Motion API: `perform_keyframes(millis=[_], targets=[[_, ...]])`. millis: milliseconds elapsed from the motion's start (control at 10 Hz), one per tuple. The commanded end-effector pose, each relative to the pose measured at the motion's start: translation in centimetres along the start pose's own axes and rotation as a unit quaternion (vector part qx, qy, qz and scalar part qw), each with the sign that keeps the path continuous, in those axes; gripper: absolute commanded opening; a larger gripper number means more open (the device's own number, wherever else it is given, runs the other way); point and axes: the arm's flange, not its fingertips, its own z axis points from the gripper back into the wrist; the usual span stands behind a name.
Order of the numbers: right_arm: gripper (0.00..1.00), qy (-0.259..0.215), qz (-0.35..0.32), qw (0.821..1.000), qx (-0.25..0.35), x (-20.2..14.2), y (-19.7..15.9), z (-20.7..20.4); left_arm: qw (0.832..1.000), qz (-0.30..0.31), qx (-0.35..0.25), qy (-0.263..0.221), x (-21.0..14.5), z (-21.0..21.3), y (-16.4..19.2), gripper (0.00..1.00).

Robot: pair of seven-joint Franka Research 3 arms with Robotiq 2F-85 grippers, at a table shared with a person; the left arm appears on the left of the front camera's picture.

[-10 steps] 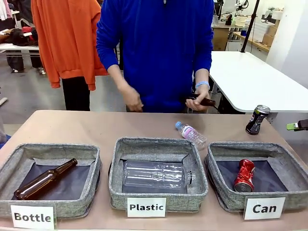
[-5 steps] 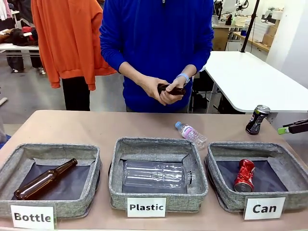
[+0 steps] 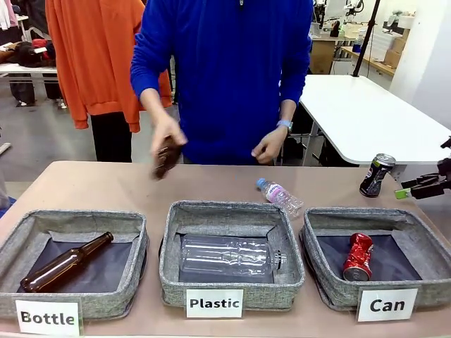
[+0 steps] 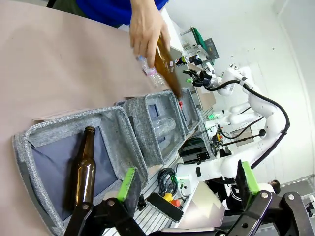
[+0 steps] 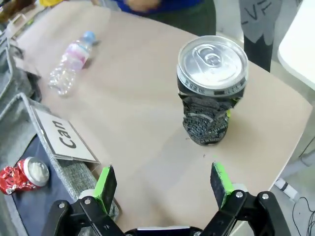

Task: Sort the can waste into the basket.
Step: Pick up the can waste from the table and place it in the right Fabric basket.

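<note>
Right gripper (image 5: 162, 183) is spread wide and empty, with the black can (image 5: 211, 93) upright at its 12 o'clock, untouched. Red can (image 3: 358, 257) lies in the basket (image 3: 331, 294). Left gripper (image 4: 188, 179) is spread too.

This is a robotics lab or test workshop. A tan table (image 3: 106, 186) carries three grey sorting baskets with printed labels, the Bottle basket (image 3: 77, 217), the Plastic basket (image 3: 225, 208) and the Can basket (image 3: 352, 213), and behind it are a white workbench (image 3: 366, 113) and a black stand pole (image 3: 366, 35). In the left wrist view a coiled cable (image 4: 167, 178) and a button box (image 4: 165, 207) lie past the table's edge.
</note>
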Motion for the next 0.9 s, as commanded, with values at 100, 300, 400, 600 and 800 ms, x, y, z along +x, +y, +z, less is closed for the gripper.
perform_keyframes(millis=[100, 300, 400, 600, 800], targets=[[1.0, -0.011, -0.009, 1.0, -0.015, 0.5, -0.3, -1.6, 1.0, -0.001, -0.001, 0.005, -0.1, 0.0, -0.3, 1.0], [1.0, -0.021, -0.015, 1.0, -0.009, 1.1, -0.7, -2.0, 0.999, -0.042, 0.001, 0.019, -0.7, 3.3, -4.1, 1.0], [1.0, -0.026, -0.012, 1.0, -0.011, 1.5, -1.0, -2.4, 0.997, -0.073, 0.006, 0.033, -1.7, 6.3, -7.0, 1.0], [1.0, -0.044, -0.023, 0.999, -0.022, 1.2, -2.1, -2.6, 0.993, -0.098, -0.023, 0.057, -4.7, 9.2, -9.5, 1.0], [1.0, -0.069, -0.028, 0.996, -0.05, 1.1, -3.2, -2.8, 0.99, -0.086, -0.05, 0.105, -6.9, 8.5, -9.3, 1.0]])
